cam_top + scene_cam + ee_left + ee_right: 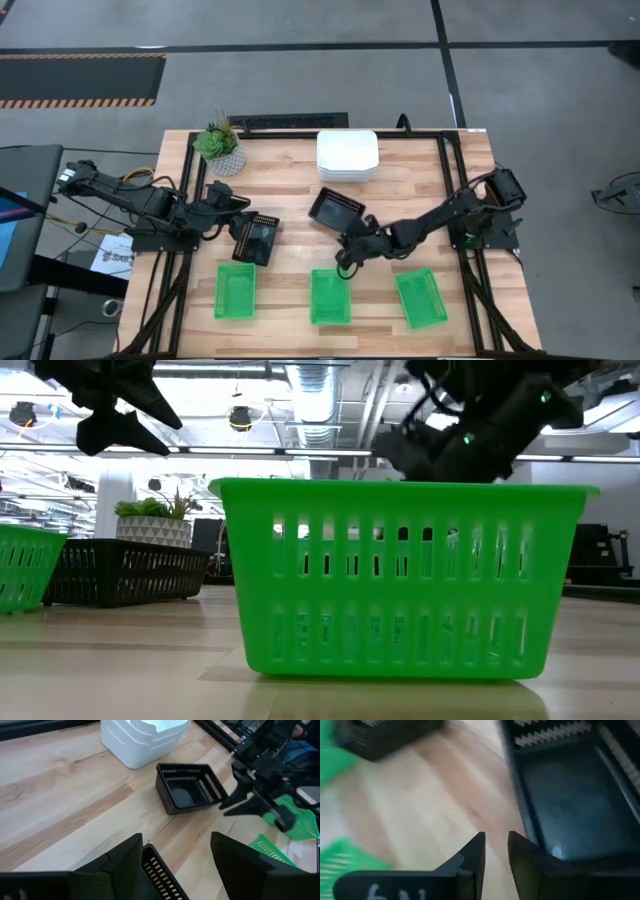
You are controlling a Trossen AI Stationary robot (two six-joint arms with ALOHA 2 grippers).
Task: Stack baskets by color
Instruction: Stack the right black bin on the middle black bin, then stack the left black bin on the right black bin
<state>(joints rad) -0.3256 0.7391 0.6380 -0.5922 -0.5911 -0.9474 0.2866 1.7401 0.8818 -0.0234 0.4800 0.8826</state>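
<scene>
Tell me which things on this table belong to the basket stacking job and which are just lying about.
Job:
white basket stack
black basket by left gripper
black basket mid-table
left green basket
middle green basket
right green basket

Lying about:
potted plant

text: "SA…" partial | on: white sheet (108, 258) left of table | rest: unreadable

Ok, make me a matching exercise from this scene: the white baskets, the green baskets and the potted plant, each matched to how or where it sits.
Things:
1. white baskets
2. green baskets
3. potted plant

Place or state:
A. side by side in a row, unstacked
B. standing in a corner
C. stacked in one pile

Pairs: 1-C, 2-A, 3-B
</scene>
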